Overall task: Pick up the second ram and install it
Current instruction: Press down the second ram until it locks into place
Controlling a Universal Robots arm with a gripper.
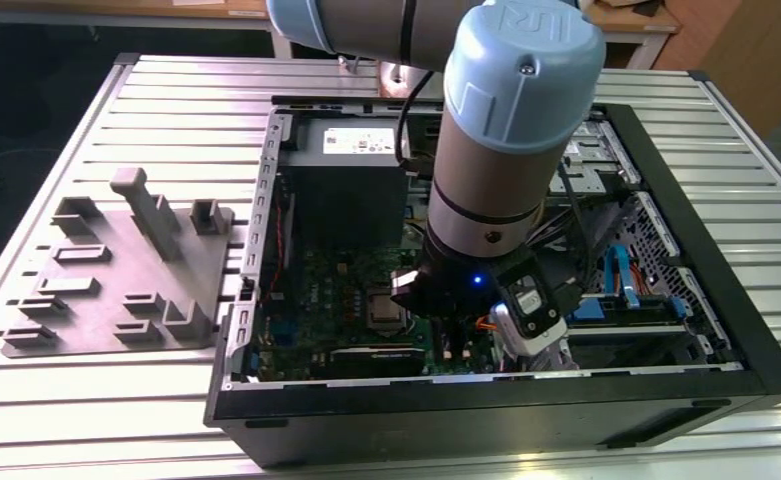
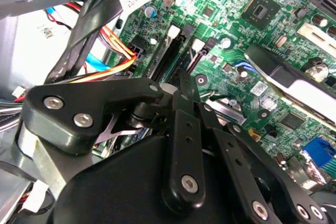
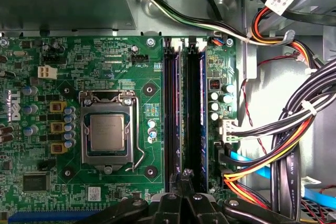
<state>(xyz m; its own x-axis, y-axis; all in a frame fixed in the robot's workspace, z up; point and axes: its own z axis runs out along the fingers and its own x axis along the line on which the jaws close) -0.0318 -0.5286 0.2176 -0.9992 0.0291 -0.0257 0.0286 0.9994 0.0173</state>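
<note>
Pincer (image 3: 185,179) low over the motherboard (image 3: 105,56), inside the open case (image 1: 710,300). In both wrist views its black fingers (image 2: 185,90) come together to a narrow tip; nothing is pinched between them. The tip sits at the near end of the two black slot rails (image 3: 195,114).

Ram (image 3: 183,103): a thin dark stick standing on edge between the rails, running lengthwise away from the tip. Seated or not, cannot tell.

Beside the rails, the silver processor (image 3: 107,132) in its socket frame. On the other side, bundled cables (image 3: 283,135), orange, yellow and black.

Farther off, exterior view: the arm (image 1: 497,150) reaches down into the case; the case stands on a slatted desk (image 1: 43,420). Grey fixture plate (image 1: 123,270) on the desk at the exterior view's left.
</note>
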